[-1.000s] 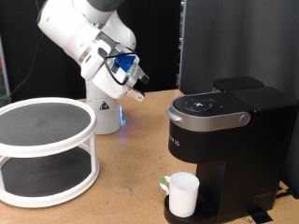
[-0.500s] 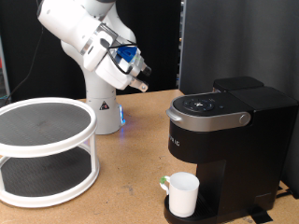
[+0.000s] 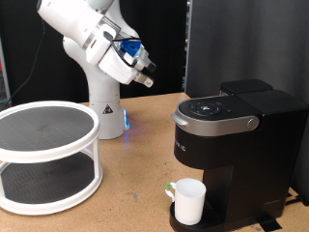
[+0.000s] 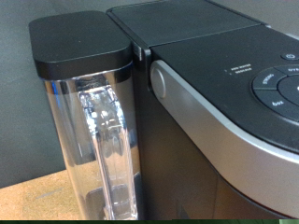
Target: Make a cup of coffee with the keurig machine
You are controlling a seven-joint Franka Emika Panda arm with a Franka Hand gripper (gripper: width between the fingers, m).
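— Fingers first: can you see how they're set?

— Yes. In the exterior view the gripper's fingers are spread wide apart at the end of the hand, though they don't show in the wrist view at all.

— Where's the arm?

— Raised in the air at the exterior view's upper left, the white forearm slanting down toward the right, hand pointing at the keurig machine but well apart from it. Nothing is visible between the fingers.

— And the machine?

— On the wooden table, at the exterior view's right, lid closed. The cup stands upright on its drip tray under the spout. The wrist view shows the machine's clear water tank with its black lid, beside the grey lid handle.

— Anything else?

— A white two-tier round shelf at the left.
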